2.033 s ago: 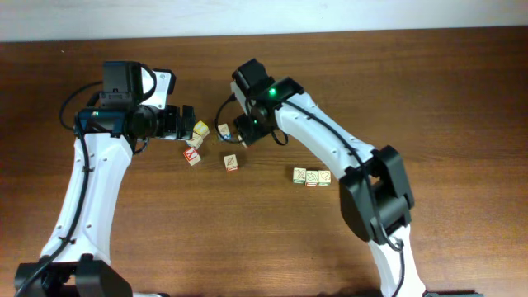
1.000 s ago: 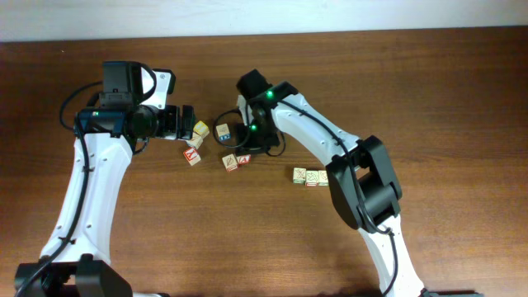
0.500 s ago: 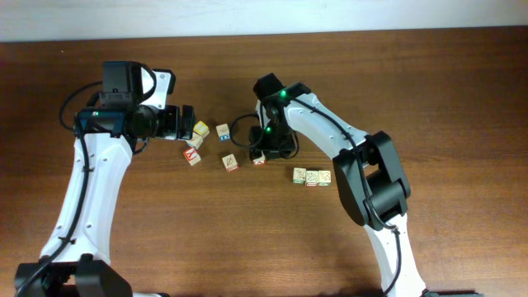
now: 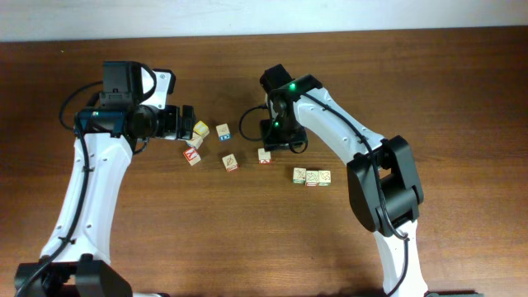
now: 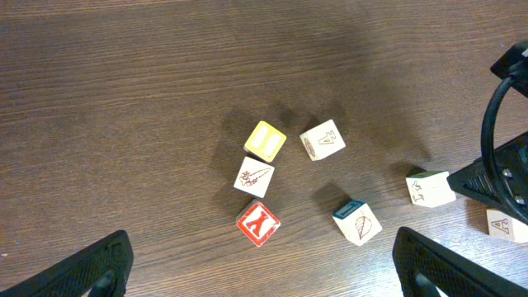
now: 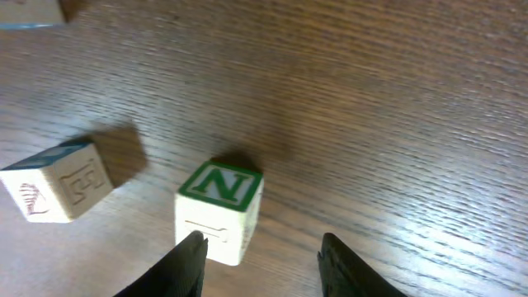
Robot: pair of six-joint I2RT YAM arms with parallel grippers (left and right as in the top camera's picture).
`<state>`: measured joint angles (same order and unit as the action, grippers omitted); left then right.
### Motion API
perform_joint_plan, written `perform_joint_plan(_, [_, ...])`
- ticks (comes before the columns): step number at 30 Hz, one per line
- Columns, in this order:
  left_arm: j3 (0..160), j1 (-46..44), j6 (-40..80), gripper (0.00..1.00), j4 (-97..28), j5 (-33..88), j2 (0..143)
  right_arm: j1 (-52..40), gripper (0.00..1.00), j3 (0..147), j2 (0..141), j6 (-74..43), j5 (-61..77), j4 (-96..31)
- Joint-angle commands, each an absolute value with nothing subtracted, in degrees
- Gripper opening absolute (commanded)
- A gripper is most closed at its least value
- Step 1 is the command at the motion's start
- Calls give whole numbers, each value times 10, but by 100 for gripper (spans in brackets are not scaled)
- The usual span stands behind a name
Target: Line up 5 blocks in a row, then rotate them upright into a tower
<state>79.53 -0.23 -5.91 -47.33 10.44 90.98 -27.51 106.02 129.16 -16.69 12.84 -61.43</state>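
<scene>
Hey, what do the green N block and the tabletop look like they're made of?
The N block: probably pale, bare wood with a matte look and a printed green top face. The table: dark brown wood or wood-look laminate, with streaky grain and a slight sheen.

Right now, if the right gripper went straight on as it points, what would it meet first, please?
Probably the green N block, lying just ahead of the right gripper, slightly off-centre; beside it, another block. Depth is unclear.

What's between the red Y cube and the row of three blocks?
Two single blocks, apart from each other: the first block nearer the red Y cube, the second block nearer the row of three. The overhead view shows it.
</scene>
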Motion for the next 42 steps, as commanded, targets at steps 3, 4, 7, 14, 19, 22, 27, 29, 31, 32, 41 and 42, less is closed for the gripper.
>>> perform_joint_plan(3, [808,-2,-52,99,-472,102,912,-275,45,1021,1278,-166,117,-584])
perform_joint_plan(4, [808,-2,-52,99,-472,102,912,-275,45,1015,1278,-166,117,-581])
perform_joint_plan(7, [808,-2,-52,99,-472,102,912,-270,45,1014,1278,-166,105,-583])
perform_joint_plan(14, [808,-2,-52,99,-472,102,912,-255,45,1014,1278,-170,66,-607])
perform_joint_plan(19, [808,-2,-52,99,-472,102,912,-254,45,1015,1278,-170,55,-609])
perform_joint_plan(22, [808,-2,-52,99,-472,102,912,-253,45,1019,1277,-164,72,-607])
perform_joint_plan(27, [808,-2,-52,99,-472,102,912,-271,45,1044,1277,-130,145,-600])
perform_joint_plan(29, [808,-2,-52,99,-472,102,912,-280,45,1044,1277,-124,150,-594])
perform_joint_plan(31, [808,-2,-52,99,-472,102,912,-286,45,1043,1278,-124,150,-590])
perform_joint_plan(32, [808,-2,-52,99,-472,102,912,-287,45,1035,1279,-124,150,-581])
perform_joint_plan(41, [808,-2,-52,99,-472,102,912,-265,45,999,1279,-125,137,-555])
perform_joint_plan(42, [808,-2,-52,99,-472,102,912,-262,45,993,1279,-125,137,-553])
